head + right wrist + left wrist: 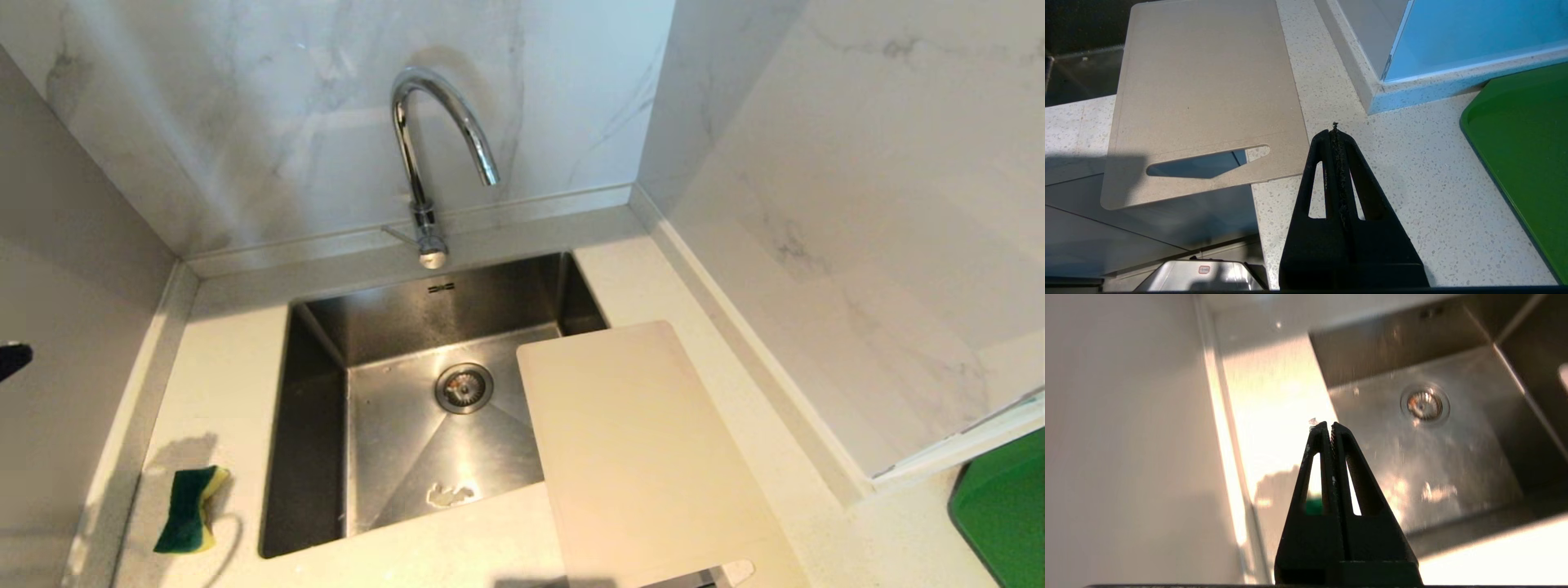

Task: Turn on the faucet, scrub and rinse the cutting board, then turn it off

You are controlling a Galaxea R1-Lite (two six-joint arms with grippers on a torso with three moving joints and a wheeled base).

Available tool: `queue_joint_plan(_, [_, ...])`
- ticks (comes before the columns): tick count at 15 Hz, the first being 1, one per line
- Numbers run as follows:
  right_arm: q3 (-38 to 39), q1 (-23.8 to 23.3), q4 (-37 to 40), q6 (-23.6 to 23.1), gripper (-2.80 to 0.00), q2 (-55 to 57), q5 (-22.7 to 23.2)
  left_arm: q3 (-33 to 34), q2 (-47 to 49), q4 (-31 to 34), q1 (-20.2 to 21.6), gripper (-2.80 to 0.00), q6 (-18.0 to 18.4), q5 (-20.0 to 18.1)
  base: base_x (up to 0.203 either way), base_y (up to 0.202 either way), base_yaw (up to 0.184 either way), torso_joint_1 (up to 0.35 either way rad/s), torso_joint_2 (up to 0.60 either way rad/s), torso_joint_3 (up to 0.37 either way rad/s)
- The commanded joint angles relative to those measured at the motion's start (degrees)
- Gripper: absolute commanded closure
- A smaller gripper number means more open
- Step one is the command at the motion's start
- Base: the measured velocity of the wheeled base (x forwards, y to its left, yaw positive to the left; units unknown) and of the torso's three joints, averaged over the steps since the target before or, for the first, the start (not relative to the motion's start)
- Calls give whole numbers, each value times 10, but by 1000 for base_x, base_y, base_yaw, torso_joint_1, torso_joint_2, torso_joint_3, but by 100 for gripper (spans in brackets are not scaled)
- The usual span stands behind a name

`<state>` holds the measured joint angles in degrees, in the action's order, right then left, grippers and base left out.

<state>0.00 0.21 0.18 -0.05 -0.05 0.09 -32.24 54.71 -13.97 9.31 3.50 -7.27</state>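
left gripper (1329,425): my left arm is up over the counter left of the sink, fingers pinched flat together with nothing in them. in the head view I only catch a dark bit of it at the far left edge
sponge (190,509): green and yellow, lying on the counter left of the sink, near the front corner of the basin
sink (314,425): steel basin set into the speckled counter, drain (464,387) roughly mid-floor, a small pale patch on the floor near the front wall
faucet (424,155): chrome gooseneck standing behind the sink's back edge, spout arching out over the basin. I see no water coming out. thin lever sticks out to the left at its base
cutting board (645,457): off-white, lying flat, its left part hanging over the sink's right side and the rest on the counter. handle slot is at the near end, poking past the counter's front edge
right gripper (1336,131): parked high over the counter just right of the board's handle end, fingers closed tight on nothing
green tray (1006,506): far right on the counter, well apart from the board
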Motion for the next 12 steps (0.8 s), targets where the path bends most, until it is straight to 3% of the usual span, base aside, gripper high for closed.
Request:
queue_joint_plan(1, [1, 0, 0, 0, 0, 0, 0, 95, -131, -16, 2, 0, 0, 13, 0, 0, 0, 0, 0, 0])
queue_joint_plan(4, [1, 1, 0, 0, 0, 0, 1, 158, -240, -24, -16, 0, 0, 39, 0, 0, 0, 0, 0, 0])
queue_joint_plan(9, [0, 0, 0, 0, 0, 0, 0, 230, -386, 49, -54, 0, 5, 57, 0, 0, 0, 0, 0, 0])
queue_joint_plan(12, [1, 0, 0, 0, 0, 0, 0, 297, -394, 3, -57, 0, 16, 64, 0, 0, 0, 0, 0, 0])
